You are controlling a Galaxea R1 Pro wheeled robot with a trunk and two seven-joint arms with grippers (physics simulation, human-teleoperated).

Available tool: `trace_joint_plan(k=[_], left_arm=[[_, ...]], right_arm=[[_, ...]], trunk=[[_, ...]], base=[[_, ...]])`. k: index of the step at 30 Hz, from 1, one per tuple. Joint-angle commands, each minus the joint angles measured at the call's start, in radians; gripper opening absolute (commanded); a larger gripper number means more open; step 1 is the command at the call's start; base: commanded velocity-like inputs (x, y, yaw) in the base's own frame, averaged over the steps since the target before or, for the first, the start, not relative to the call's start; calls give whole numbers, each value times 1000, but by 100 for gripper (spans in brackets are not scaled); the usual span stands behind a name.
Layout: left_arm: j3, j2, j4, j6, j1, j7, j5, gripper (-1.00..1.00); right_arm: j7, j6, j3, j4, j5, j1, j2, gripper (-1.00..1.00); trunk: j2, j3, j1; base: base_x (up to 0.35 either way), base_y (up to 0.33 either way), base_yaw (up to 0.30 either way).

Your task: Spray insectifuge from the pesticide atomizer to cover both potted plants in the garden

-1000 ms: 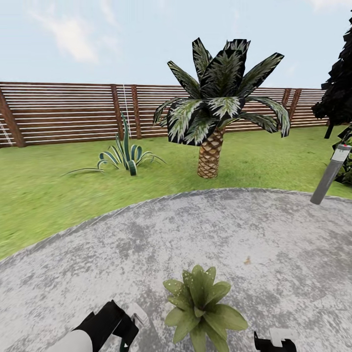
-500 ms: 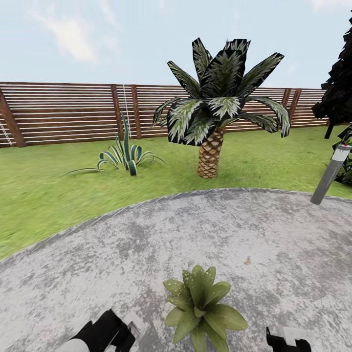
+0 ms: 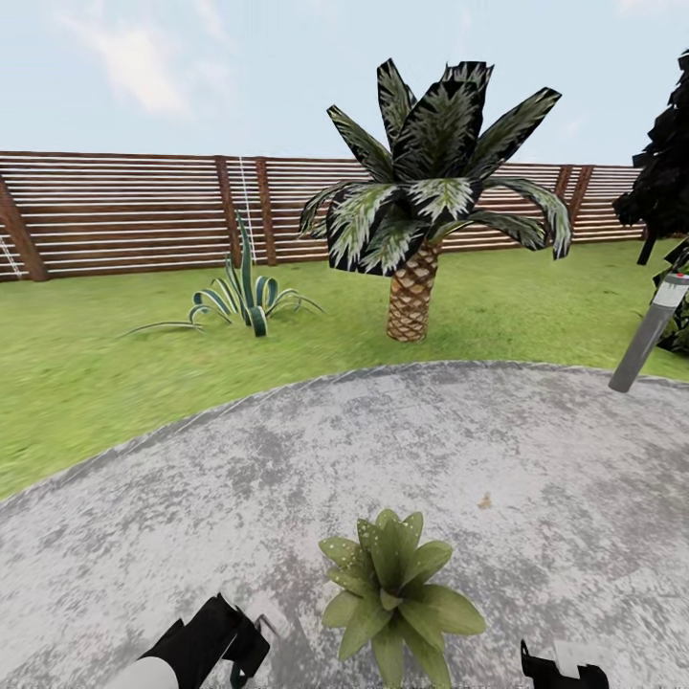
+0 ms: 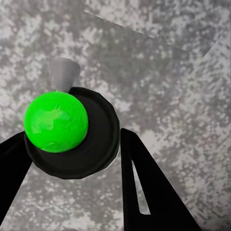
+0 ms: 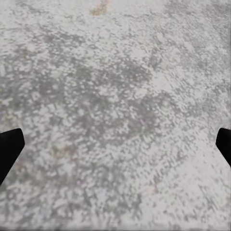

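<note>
- Two grippers sit at the near edge of the head view: the left gripper (image 3: 244,651) low on the left side, the right gripper (image 3: 565,668) low on the right, both over the stone patio (image 3: 239,478).
- Left wrist view: the black fingers (image 4: 149,187) pinch the pesticide atomizer (image 4: 72,132), seen end-on as a dark round body with a bright green spot and a small grey nozzle, patio stone beyond it.
- Right wrist view: the fingers (image 5: 9,149) stand spread wide at either edge of the picture, nothing between them but mottled grey stone.
- One potted plant (image 3: 397,598) stands on the patio between the two grippers, its speckled green leaves fanning outward; its pot is hidden.
- Farther out, past the patio's curved rim, green lawn (image 3: 86,373) begins.
- On the grass stand a striped agave (image 3: 244,301) at left and a scaly-trunked palm (image 3: 421,239) near centre.
- A tilted grey post (image 3: 651,330) leans at the right edge.
- Farthest back runs the brown slatted fence (image 3: 124,215) under pale sky.
</note>
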Motion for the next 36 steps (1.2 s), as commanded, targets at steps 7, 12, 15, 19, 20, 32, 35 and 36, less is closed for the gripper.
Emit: trace_joint_plan(k=[7,12,15,19,20,32,35,36], left_arm=[[3,1,-1,3,0,-7,-10,-100],[3,2,-3,3,0,-6,-10,-100],[-3,1,-23,6,-3,-6,-10,-100],[-3,0,-98,20,-13,-7,-12,-100],[-4,0,-104,32,-15,-7,-12,-100],[-16,19,-34,58,-2,-12,-25,-100],[-17,30,-22,57,1,-10,-27,-100],[-17,30,-21,56,1,-11,-26,-100]], right_arm=[[-5,-4,-5,2,11,-1,0,100],[-5,-4,-5,2,11,-1,0,100],[-5,-4,-5,2,11,-1,0,100],[-5,-4,-5,2,11,-1,0,100],[-5,-4,-5,2,11,-1,0,100],[-5,-4,-5,2,12,-1,0,100],[-5,-4,-5,2,12,-1,0,100],[-5,-4,-5,2,12,-1,0,100]], trunk=[[-50,-34,27],[-57,-45,31],[-57,-49,31],[-57,-49,31],[-57,-49,31],[-57,-49,31],[-57,-49,31],[-57,-49,31]], base=[[0,0,0],[0,0,0],[0,0,0],[0,0,0],[0,0,0],[0,0,0],[0,0,0],[0,0,0]])
